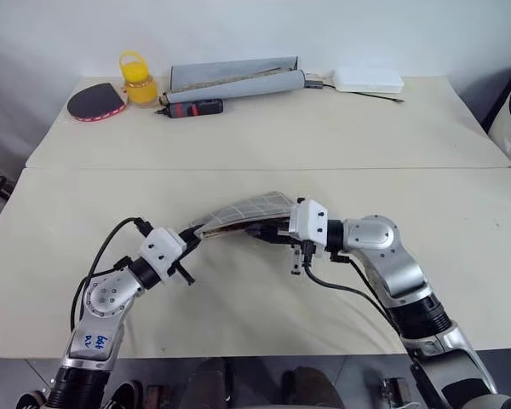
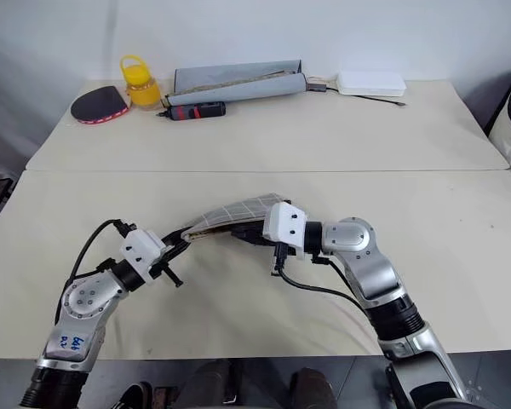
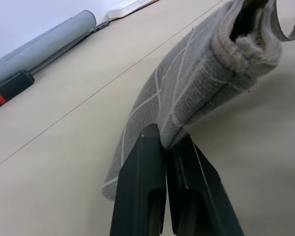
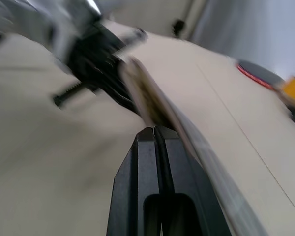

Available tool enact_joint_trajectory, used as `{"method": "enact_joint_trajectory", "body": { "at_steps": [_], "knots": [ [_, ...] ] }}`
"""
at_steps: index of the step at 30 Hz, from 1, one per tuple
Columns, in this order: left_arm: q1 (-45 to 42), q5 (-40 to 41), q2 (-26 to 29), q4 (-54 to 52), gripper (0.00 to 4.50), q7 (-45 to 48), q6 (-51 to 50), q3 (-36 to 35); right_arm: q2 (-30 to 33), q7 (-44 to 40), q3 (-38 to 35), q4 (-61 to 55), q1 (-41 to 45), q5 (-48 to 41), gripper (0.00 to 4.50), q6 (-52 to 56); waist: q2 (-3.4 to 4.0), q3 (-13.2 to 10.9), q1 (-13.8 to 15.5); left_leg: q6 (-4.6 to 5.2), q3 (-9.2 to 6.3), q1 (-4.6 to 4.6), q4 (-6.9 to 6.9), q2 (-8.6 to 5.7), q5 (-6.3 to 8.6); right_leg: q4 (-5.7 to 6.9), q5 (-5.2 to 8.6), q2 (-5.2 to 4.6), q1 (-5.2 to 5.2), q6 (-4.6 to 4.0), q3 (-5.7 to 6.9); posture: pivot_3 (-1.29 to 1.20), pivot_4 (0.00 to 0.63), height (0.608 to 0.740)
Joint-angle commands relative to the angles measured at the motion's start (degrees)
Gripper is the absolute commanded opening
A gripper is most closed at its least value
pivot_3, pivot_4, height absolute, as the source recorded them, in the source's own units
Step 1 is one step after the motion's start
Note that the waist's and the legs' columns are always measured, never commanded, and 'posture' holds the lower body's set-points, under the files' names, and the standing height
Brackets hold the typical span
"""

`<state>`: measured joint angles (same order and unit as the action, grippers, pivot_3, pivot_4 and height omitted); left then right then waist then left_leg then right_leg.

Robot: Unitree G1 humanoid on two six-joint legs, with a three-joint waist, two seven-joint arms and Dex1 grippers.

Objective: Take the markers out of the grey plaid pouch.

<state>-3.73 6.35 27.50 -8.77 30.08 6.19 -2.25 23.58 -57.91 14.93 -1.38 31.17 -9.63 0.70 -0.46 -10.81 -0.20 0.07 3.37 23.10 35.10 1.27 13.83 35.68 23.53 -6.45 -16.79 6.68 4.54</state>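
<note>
Grey plaid pouch (image 1: 243,210) hangs above the table (image 1: 366,145), left gripper (image 3: 166,147) clamped on one end, right gripper (image 4: 154,132) closed beside it. Rolled case (image 1: 238,83), red-black tool (image 1: 194,107), paddle (image 1: 94,102) sit far back.

Two cream tables (image 1: 238,136) pushed together, plain white wall (image 1: 238,30)

Plaid pouch (image 1: 243,211) hanging above near surface (image 1: 238,136), between both arms; paddle (image 1: 94,103), jar (image 1: 139,81), rolled case (image 1: 236,83) lying along far edge.
</note>
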Motion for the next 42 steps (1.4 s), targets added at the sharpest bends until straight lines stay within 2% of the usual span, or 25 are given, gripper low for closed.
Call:
{"method": "enact_joint_trajectory", "body": {
  "at_steps": [1, 3, 9, 16, 20, 30, 35, 38, 40, 42],
  "knots": [
    [0.4, -0.1, -0.5, -3.3, 0.0, -0.4, 0.3, 0.0, 0.0, 0.9, -1.1, 0.9, 0.8, 0.5, 0.05, -2.1, 0.0, 0.0, 0.0, 0.0, 0.0, 0.0, 0.0, 0.0, 0.0, 0.0, 0.0, 0.0, 0.0, 0.0, -0.01, 0.0, 0.15, 0.74],
    [0.3, -1.0, -0.4, -3.5, 0.0, -0.4, 0.4, 0.6, 0.0, 1.2, -0.7, 1.5, 1.0, 1.3, 0.05, -2.6, 0.0, 0.0, 0.0, 0.0, 0.0, 0.0, -0.01, 0.0, 0.0, -0.01, 0.0, 0.0, 0.0, 0.0, -0.01, 0.0, 0.15, 0.74],
    [0.0, -2.6, -1.4, -5.6, 0.0, -0.6, -0.5, 2.7, 2.5, 4.6, 2.9, 7.6, 2.9, 13.1, 0.05, -12.2, 0.0, 0.0, 0.0, 0.0, 0.01, 0.0, 0.02, 0.0, 0.0, -0.01, 0.0, 0.0, 0.0, 0.0, 0.0, 0.0, 0.15, 0.74],
    [-1.0, -3.7, -3.3, -7.7, 0.0, -1.4, -3.3, 5.2, -1.4, 9.4, 2.7, 9.4, 3.0, 14.8, 0.05, -11.1, -0.01, 0.0, 0.0, -0.01, 0.02, -0.01, 0.02, 0.02, -0.01, 0.06, 0.0, 0.04, 0.0, 0.0, -0.01, 0.0, 0.15, 0.74],
    [-0.9, -3.9, -3.6, -8.2, 0.0, -1.7, -3.9, 5.4, -1.4, 9.7, 2.5, 9.2, 3.1, 15.2, 0.94, -11.0, -0.01, 0.0, 0.0, -0.01, 0.01, 0.0, 0.03, 0.01, -0.01, 0.15, 0.0, 0.04, 0.01, 0.0, -0.02, 0.0, 0.15, 0.74],
    [-2.6, -0.1, -4.9, -9.0, 0.0, -1.6, -8.7, 3.8, -1.2, 9.5, 1.9, 9.3, 4.1, 14.8, 4.46, -9.8, -0.01, 0.0, 0.0, -0.01, 0.0, 0.0, 0.04, 0.02, -0.01, 0.14, 0.0, 0.04, 0.01, 0.0, -0.04, 0.0, 0.15, 0.74],
    [-2.7, 1.0, -4.7, -9.7, 0.0, -0.5, -10.3, 3.7, -0.6, 5.9, 1.3, 6.4, 4.7, 11.1, 4.46, -5.1, -0.01, 0.0, 0.0, -0.01, 0.01, 0.0, 0.04, 0.02, -0.01, 0.16, 0.0, 0.05, 0.02, 0.0, -0.03, 0.0, 0.15, 0.74],
    [-3.4, 3.8, -4.8, -10.2, 0.0, 0.9, -13.8, 3.4, 2.4, 2.1, 1.3, 5.1, 6.5, 10.6, 3.83, -2.9, -0.01, 0.0, 0.0, -0.01, 0.01, 0.0, 0.04, 0.02, -0.01, 0.15, 0.0, 0.05, 0.03, 0.0, -0.04, 0.0, 0.15, 0.74],
    [-4.0, 6.4, -5.3, -10.7, 0.0, 1.2, -16.7, 2.8, 4.5, -0.6, 1.6, 4.0, 7.5, 10.3, 3.15, -1.4, -0.02, 0.0, 0.0, -0.01, 0.01, 0.0, 0.06, 0.02, -0.01, 0.13, 0.0, 0.05, 0.03, 0.0, -0.05, 0.0, 0.15, 0.74],
    [-4.9, 10.1, -5.8, -11.7, 0.0, 1.6, -20.6, 2.2, 7.5, -5.3, 2.1, 2.4, 8.8, 9.1, 3.15, 1.2, -0.03, 0.0, 0.1, 0.0, -0.01, 0.0, 0.08, 0.01, -0.01, 0.11, 0.0, 0.03, 0.04, 0.0, -0.04, 0.0, 0.15, 0.74]
  ]
}}
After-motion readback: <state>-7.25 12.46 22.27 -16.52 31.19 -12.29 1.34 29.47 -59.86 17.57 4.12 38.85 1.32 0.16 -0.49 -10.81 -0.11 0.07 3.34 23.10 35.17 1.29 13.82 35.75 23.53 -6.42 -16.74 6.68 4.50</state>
